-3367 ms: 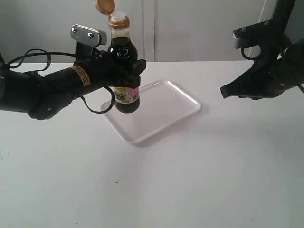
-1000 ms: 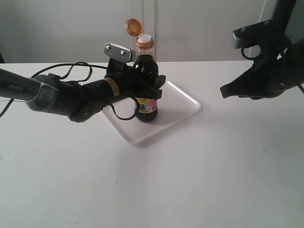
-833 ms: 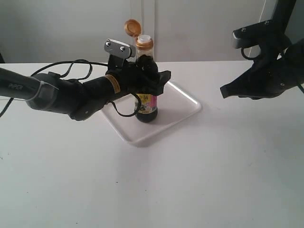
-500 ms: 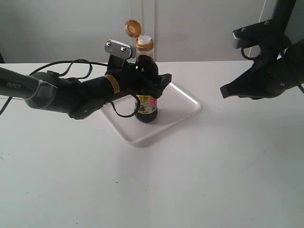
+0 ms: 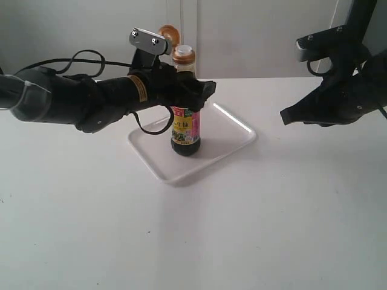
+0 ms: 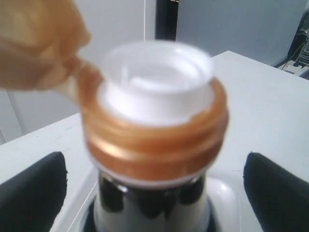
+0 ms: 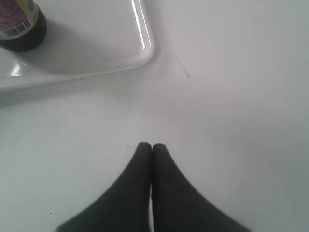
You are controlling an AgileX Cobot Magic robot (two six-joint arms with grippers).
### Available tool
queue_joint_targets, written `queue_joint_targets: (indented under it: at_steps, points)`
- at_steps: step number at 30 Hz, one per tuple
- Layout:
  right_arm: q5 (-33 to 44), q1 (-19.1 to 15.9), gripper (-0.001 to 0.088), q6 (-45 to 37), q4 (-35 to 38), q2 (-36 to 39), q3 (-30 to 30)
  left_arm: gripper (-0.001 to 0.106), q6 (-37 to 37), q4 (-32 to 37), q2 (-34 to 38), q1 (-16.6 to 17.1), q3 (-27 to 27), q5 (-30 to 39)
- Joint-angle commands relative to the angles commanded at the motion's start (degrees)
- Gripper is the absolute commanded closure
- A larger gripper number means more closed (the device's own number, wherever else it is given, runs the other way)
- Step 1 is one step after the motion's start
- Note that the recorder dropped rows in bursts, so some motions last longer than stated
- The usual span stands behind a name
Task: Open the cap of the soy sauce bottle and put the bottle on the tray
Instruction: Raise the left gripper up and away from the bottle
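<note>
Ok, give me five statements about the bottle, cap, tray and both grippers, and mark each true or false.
1. The soy sauce bottle stands upright on the tray. True.
2. The cap is closed over the spout. False: it is flipped open, with the white spout exposed.
3. The right gripper holds the bottle. False: it is shut on nothing, above the bare table, off the tray.
4. The left gripper has its fingers on either side of the bottle, not touching it. True.
5. The bottle lies on its side. False: it is upright.

We view the table [image 5: 242,229] from in front; wrist cameras sit close, sharing the soy sauce bottle [image 5: 185,124] and tray [image 7: 145,46].
</note>
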Motion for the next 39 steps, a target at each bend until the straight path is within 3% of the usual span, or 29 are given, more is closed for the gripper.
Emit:
queue_joint_targets:
  at_steps: [28, 33, 39]
  points:
    - [0.0, 0.0, 0.0868, 0.0, 0.0, 0.0, 0.0, 0.007, 1.7, 0.4, -12.7, 0.0, 0.0, 6.3]
    - [0.0, 0.0, 0.0868, 0.0, 0.0, 0.0, 0.0, 0.007, 1.9, 0.5, -15.4, 0.0, 0.0, 11.2]
    - [0.0, 0.0, 0.0868, 0.0, 0.0, 0.0, 0.0, 0.007, 1.8, 2.2, -22.4, 0.0, 0.1, 23.7]
